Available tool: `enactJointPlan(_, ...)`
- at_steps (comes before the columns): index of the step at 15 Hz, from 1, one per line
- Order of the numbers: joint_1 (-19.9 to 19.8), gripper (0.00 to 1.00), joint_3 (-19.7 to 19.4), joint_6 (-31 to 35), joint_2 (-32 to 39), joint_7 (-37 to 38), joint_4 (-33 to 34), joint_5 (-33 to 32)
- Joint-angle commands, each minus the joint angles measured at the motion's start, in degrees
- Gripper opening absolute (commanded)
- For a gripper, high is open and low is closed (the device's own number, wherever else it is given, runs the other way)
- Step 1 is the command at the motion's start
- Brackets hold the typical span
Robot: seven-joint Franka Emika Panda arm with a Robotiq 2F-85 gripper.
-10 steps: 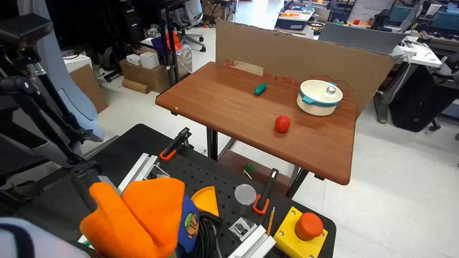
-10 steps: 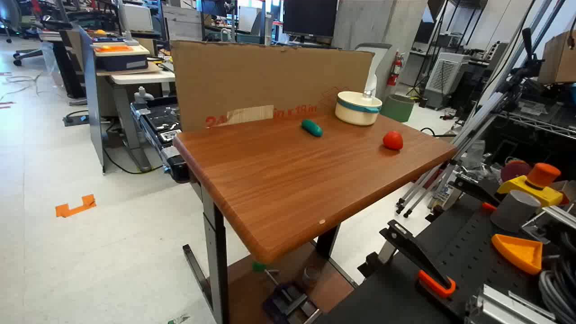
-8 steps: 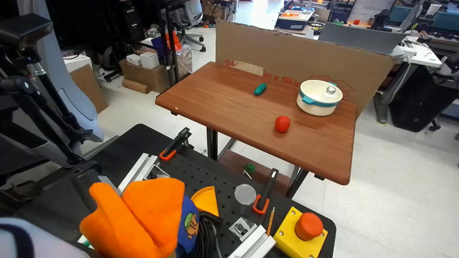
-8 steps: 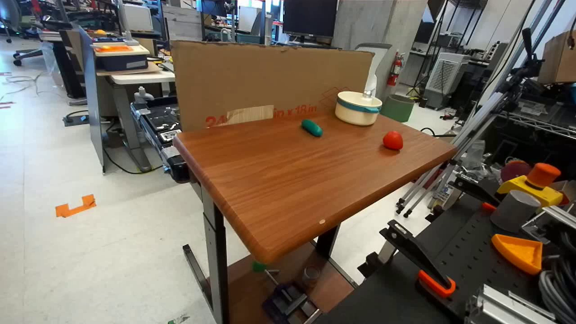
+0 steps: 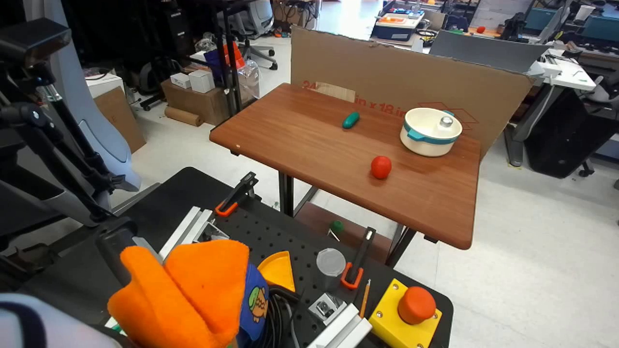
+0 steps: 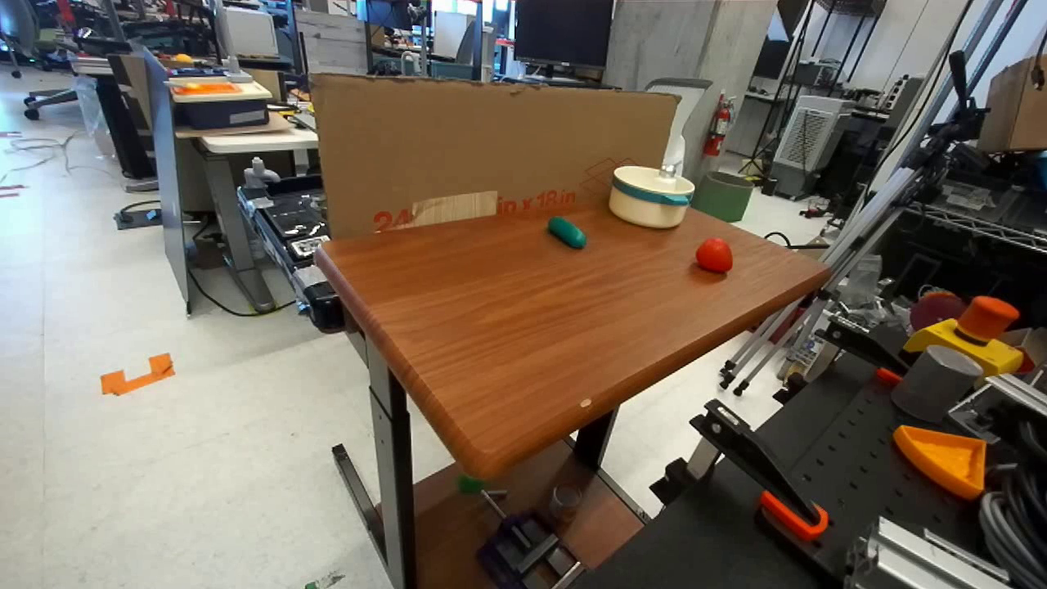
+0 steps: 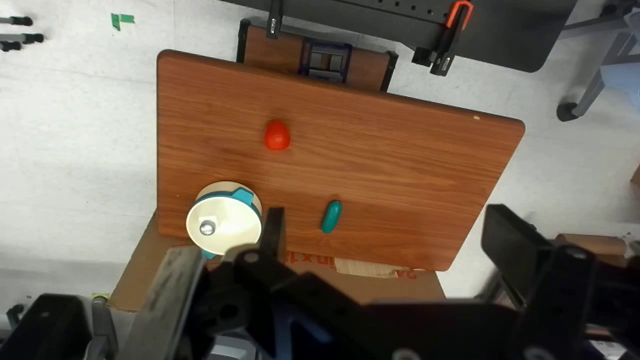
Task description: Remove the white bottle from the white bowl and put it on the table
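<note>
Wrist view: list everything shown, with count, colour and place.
table: 1, reddish-brown, centre
white bowl: 1, cream, teal band, on table, lower left
white bottle: 1, silver top, white body faint, in bowl
red object: 1, red, on table, upper right of bowl
green object: 1, teal, on table, right of bowl
cardboard: 1, brown, along table's lower edge
shelf: 1, brown, just past table's upper edge
frame: 1, dark blue, on shelf
cart: 1, black, top edge
clamps: 2, black, one with orange, cart's edge
tape: 2 strips, green, on floor, upper left
other edge items: uncounted, cut off or blurred
gripper: 1, black, open, bottom
</note>
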Motion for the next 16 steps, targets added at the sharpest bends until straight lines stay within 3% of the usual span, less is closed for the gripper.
enactJointPlan(1, 0.87, 1.00, 1.15, -1.07, 2.68, 1.58, 1.53, 0.49)
enactJointPlan(5, 2.10, 1.00, 5.94, 1.98, 15.40, 8.62, 7.20, 0.99)
enactJointPlan(9, 0.59, 1.00, 8.96, 2.43, 28.87, 15.50, 16.01, -1.52)
enactJointPlan(16, -2.47, 1.00, 7.03, 5.16, 53.58, 15.34, 37.23, -9.27)
